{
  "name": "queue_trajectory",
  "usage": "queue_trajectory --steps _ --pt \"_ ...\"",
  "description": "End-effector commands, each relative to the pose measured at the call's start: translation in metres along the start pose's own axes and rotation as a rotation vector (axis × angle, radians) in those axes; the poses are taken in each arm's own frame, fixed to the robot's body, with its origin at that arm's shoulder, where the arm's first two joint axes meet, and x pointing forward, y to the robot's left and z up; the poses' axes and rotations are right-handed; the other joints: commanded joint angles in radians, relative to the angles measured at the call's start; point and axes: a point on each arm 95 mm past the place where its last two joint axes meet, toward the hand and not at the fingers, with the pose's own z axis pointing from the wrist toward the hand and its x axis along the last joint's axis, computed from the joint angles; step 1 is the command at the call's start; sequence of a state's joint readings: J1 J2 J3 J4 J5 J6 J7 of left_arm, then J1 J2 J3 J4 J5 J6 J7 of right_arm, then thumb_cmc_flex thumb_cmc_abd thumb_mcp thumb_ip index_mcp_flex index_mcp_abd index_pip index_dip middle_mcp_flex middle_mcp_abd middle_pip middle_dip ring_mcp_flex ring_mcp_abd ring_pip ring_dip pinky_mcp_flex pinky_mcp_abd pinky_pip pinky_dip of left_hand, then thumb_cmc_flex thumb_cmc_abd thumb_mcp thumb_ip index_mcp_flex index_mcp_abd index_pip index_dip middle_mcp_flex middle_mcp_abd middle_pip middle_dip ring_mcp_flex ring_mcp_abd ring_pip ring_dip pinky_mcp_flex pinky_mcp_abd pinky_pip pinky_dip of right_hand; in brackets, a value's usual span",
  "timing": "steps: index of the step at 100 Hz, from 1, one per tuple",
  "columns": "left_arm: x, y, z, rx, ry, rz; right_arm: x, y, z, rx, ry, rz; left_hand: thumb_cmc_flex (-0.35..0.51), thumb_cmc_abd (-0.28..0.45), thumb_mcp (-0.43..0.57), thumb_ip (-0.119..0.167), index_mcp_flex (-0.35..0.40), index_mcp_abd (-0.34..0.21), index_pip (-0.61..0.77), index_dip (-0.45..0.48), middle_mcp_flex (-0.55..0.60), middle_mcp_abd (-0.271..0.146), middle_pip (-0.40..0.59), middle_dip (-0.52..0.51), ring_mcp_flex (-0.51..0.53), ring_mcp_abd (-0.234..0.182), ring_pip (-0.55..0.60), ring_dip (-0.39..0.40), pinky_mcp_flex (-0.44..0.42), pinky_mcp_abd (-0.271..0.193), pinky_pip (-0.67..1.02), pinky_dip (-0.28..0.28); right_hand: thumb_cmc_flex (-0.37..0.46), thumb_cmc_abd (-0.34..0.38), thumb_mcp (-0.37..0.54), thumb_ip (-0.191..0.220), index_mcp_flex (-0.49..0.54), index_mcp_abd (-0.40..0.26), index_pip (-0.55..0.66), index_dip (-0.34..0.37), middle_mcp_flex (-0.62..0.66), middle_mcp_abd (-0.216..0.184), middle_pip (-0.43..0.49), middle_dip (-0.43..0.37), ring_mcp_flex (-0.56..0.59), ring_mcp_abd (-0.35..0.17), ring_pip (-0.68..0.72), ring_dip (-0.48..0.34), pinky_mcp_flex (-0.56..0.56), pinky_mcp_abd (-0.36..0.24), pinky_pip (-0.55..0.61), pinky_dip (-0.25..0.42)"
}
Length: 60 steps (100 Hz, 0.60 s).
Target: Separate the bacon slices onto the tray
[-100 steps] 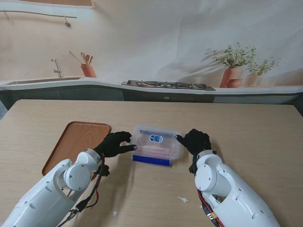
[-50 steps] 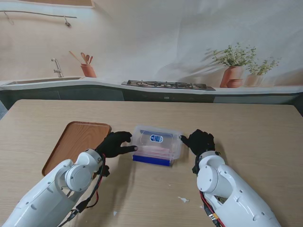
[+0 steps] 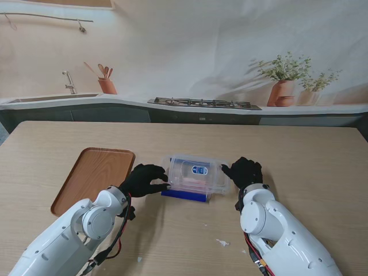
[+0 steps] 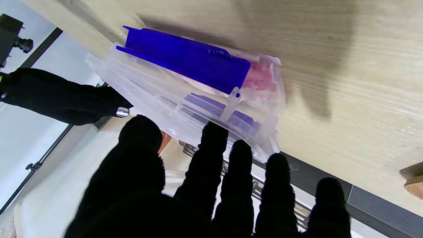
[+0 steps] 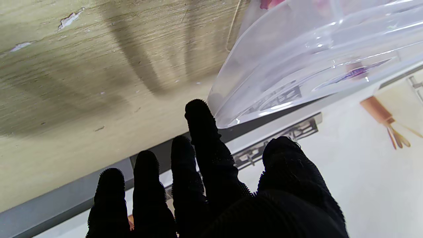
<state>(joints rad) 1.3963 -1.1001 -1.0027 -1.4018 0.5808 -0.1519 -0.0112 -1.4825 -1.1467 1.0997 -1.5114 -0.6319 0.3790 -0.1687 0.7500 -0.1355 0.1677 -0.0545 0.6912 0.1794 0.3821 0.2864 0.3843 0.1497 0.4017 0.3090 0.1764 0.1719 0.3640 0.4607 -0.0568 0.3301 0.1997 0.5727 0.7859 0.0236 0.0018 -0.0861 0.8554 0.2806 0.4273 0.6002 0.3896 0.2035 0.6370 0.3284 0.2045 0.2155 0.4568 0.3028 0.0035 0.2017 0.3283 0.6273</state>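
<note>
A clear plastic box (image 3: 195, 175) with a blue base strip (image 3: 184, 195) sits mid-table, pink bacon (image 4: 261, 76) showing inside. Its clear lid (image 4: 185, 109) is tilted up off the base. My left hand (image 3: 144, 180) is curled on the lid's left edge, its fingertips (image 4: 214, 132) against the rim. At the box's right end my right hand (image 3: 244, 172) has its fingers apart, and one fingertip (image 5: 198, 112) touches the lid's corner (image 5: 297, 59). The empty wooden tray (image 3: 92, 172) lies left of the box.
A small white scrap (image 3: 222, 242) lies on the wooden table nearer to me, between the arms. Behind the table's far edge runs a counter with a stove (image 3: 201, 103), a sink (image 3: 69, 86) and potted plants (image 3: 284, 80).
My left hand has moved against the box's left edge. The lid has tipped up and slid slightly to the right. The right hand has barely moved.
</note>
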Motion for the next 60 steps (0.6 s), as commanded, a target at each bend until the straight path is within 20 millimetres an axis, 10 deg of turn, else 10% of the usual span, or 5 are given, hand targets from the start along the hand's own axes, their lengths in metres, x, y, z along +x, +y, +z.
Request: queue_trajectory --steps 1,39,60 --pt "-0.001 0.001 0.0 -0.002 -0.008 0.018 0.002 -0.005 -0.001 0.019 -0.003 0.004 0.019 0.021 -0.003 0.032 0.026 -0.004 0.022 0.019 0.007 -0.024 0.013 0.013 0.01 0.007 0.018 0.025 -0.008 -0.001 -0.04 0.025 0.034 0.012 -0.008 0.045 -0.006 -0.009 0.002 0.015 -0.009 0.02 0.004 0.0 0.004 0.024 0.0 -0.004 -0.007 0.004 0.018 0.032" --pt "-0.004 -0.005 -0.001 0.074 -0.006 0.054 -0.003 -0.003 -0.002 0.001 -0.02 -0.003 0.003 -0.009 0.051 0.032 0.035 0.015 0.147 0.103 0.063 -0.008 0.076 0.072 0.046 0.029 0.093 0.08 0.002 0.014 -0.039 0.053 0.028 0.008 -0.01 0.045 -0.021 -0.016 -0.006 0.016 0.001 0.026 0.009 0.001 0.017 0.034 0.009 0.0 0.0 0.008 0.019 0.031" --pt "-0.005 -0.01 0.0 0.178 0.043 0.127 -0.008 -0.001 -0.003 -0.022 -0.043 -0.023 -0.026 -0.015 0.109 0.031 -0.273 -0.055 0.235 0.207 -0.022 -0.038 0.114 0.159 0.024 0.011 0.137 0.118 0.017 0.015 -0.023 0.092 0.009 -0.016 -0.009 0.048 -0.127 0.024 -0.056 0.02 0.027 0.085 0.1 0.04 0.071 0.098 0.15 0.068 0.08 0.042 0.068 0.056"
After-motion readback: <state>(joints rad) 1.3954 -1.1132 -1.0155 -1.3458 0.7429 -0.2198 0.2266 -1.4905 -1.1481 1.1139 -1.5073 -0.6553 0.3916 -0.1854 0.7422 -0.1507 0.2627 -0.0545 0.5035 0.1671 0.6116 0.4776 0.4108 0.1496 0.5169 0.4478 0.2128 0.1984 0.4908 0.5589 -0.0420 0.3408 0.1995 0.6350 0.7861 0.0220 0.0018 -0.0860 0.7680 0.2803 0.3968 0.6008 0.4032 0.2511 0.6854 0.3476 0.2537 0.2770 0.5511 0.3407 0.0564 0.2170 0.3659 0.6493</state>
